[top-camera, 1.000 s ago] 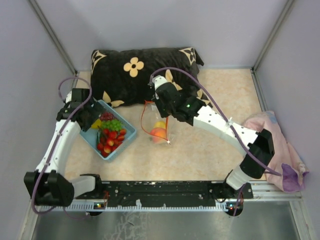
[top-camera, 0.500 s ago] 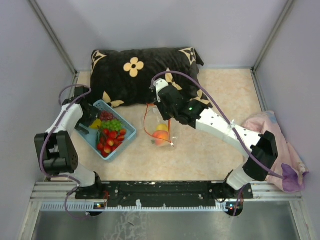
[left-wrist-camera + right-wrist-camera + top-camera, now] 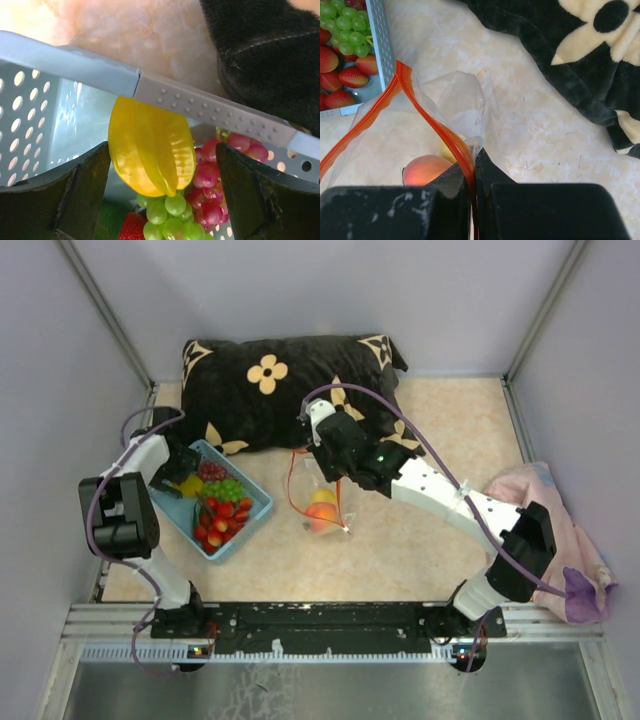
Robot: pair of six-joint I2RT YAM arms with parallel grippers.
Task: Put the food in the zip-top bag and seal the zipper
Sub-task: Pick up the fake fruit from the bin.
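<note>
Our right gripper (image 3: 472, 169) pinched the bag (image 3: 465, 100) by its zipper (image 3: 436, 126), with a peach (image 3: 426, 169) inside. Our left gripper (image 3: 162, 152) was spread around a yellow fruit (image 3: 150, 140) in the basket (image 3: 200, 107).

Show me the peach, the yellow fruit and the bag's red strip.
peach (image 3: 426, 169): right wrist view, its rounded orange top.
yellow fruit (image 3: 150, 145): left wrist view, its ribbed middle.
red strip (image 3: 437, 131): right wrist view, midway along it.

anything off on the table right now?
Nothing spilled or damaged. Two stray items: a crumpled pink cloth bunched at the right edge of the table, and a black flower-patterned pillow at the back. The clear crinkly zip-top bag gapes open, the right gripper pinching its red-orange strip.
</note>
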